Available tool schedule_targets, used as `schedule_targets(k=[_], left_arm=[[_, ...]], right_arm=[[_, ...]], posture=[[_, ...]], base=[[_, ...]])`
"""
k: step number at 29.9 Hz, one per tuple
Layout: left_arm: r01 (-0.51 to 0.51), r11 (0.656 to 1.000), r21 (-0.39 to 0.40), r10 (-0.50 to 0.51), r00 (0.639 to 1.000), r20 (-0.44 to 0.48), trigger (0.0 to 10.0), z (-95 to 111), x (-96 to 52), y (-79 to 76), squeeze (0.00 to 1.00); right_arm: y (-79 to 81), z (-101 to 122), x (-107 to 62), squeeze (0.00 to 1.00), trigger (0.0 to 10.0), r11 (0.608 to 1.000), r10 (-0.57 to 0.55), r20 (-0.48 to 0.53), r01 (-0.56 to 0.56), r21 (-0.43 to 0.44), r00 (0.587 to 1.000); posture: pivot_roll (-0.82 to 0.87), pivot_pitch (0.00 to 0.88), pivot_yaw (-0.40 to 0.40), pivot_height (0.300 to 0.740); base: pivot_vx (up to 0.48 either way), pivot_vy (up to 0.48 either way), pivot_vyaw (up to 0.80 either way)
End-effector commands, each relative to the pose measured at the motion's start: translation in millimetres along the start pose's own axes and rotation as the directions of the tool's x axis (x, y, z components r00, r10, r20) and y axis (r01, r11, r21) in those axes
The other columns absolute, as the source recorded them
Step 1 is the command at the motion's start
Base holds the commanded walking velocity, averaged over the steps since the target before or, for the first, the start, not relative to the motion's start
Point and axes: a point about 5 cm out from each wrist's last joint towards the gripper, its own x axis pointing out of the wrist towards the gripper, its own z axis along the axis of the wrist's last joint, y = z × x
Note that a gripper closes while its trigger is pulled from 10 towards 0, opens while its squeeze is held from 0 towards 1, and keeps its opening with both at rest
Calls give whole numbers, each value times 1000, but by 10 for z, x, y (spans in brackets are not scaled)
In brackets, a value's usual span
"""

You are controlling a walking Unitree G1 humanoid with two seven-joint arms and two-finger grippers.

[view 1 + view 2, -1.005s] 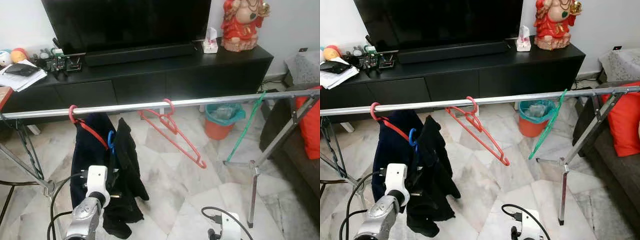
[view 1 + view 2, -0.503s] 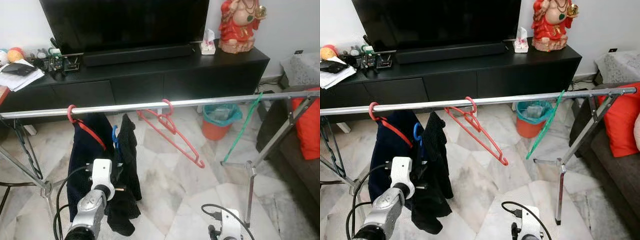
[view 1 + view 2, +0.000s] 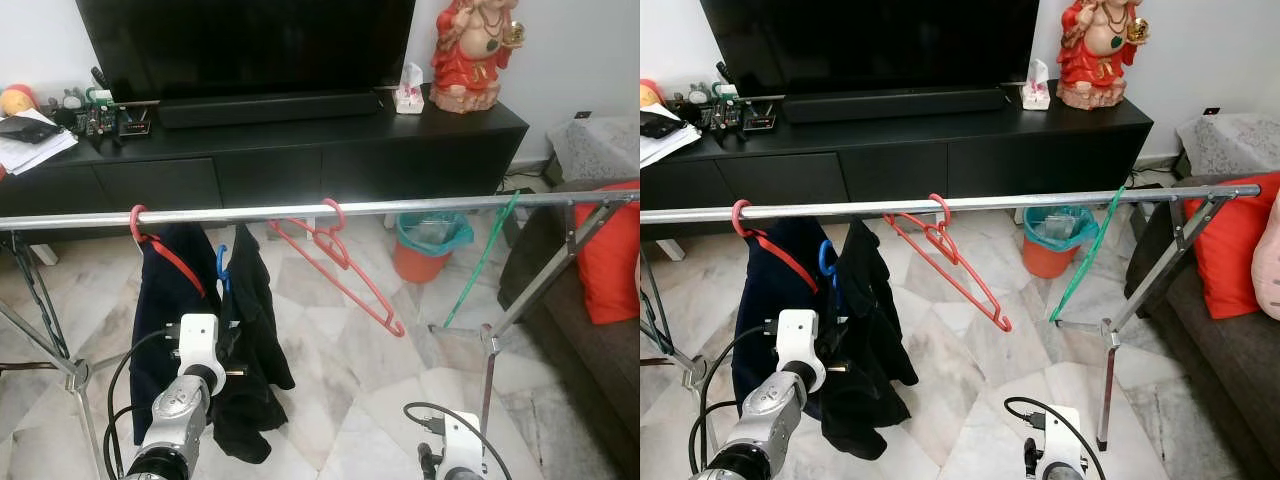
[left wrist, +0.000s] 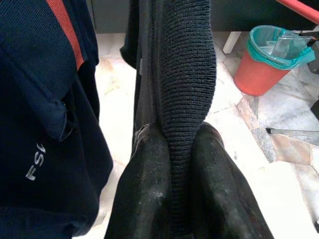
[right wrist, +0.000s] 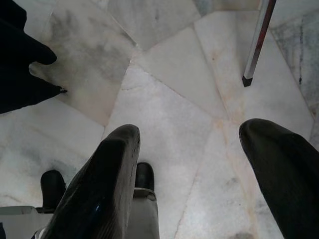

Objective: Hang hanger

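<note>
This was a home living room. A large dark television (image 3: 245, 45) stood on a long black cabinet (image 3: 300, 150) with a soundbar (image 3: 268, 108), a red figurine (image 3: 475, 50) and a tissue box (image 3: 408, 90) on top. The floor (image 3: 340, 370) was pale marble tile. A metal clothes rail (image 3: 320, 212) carried hangers and dark garments (image 3: 215, 340), with an orange bin (image 3: 430, 245) behind and a red cushion (image 3: 612, 260) on a sofa at the right.

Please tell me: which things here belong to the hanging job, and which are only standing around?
Belongs to the job:
- blue hanger
- black garment, pinched by the left gripper
- metal rail

Just standing around:
- empty red hanger
- green hanger
- orange bin
- television
- red statue
</note>
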Motion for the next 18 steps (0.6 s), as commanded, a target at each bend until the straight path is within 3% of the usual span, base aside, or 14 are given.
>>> schedule_targets(k=[1,9,14,18], left_arm=[[-15,1000,-3,15,999,50,10000,92,18,43,0],[-6,999,34,5,1000,24,10000,-49,-111,130,0],[2,999,45,-2,1000,14,10000,-66,-117,117,0],[30,998,46,-31,999,22,10000,-39,-95,42,0]], right_arm=[[-30,-72,-13,0,10000,1000,-18,-17,18,22,1000],[-2,-303,-71,0,10000,997,-29,-57,33,71,998],[-54,-456,-116,0,10000,994,-55,-90,64,94,994],[-447,-17,-27,0,10000,987,-120,17,118,106,993]], posture=[[41,0,-49,740],[9,0,15,740],[20,0,22,740],[15,0,33,740]], base=[[-244,0,0],[-246,0,0],[-246,0,0],[-246,0,0]])
